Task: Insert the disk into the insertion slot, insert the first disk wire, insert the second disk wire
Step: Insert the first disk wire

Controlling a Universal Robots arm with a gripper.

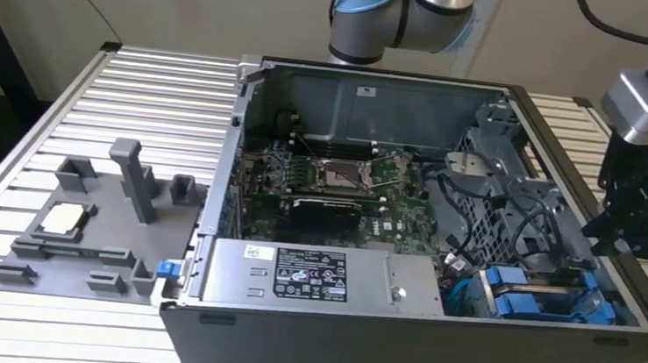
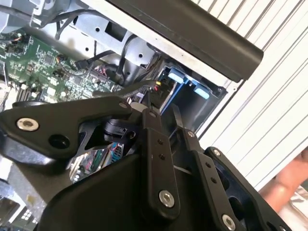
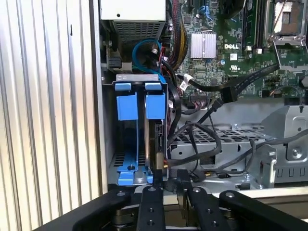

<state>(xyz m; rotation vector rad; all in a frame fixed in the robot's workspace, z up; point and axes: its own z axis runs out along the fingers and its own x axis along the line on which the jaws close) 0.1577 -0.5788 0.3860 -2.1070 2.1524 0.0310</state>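
The disk (image 3: 158,144) stands on edge inside the insertion slot (image 3: 137,77), a grey sheet-metal bay in one corner of the open PC case (image 1: 404,347). Its thin dark edge shows below a glossy blue plastic tab. A second blue carrier (image 3: 127,103) sits just beside it, towards the case's outer wall. Loose black cables (image 3: 202,139) curl next to the bay over perforated metal.

The matte black pincer (image 3: 172,179) hovers just outside the case wall near the bay, its fingers a narrow gap apart and gripping nothing.

Deeper in the case lie the green motherboard (image 1: 324,177) and a boxy grey power supply (image 1: 304,277) with a white label. The case rests on a ribbed aluminium tabletop (image 1: 145,87). A grey moulded fixture (image 1: 97,232) sits near the tabletop's edge at the exterior view's left. A pale wall (image 1: 199,3) rises behind.
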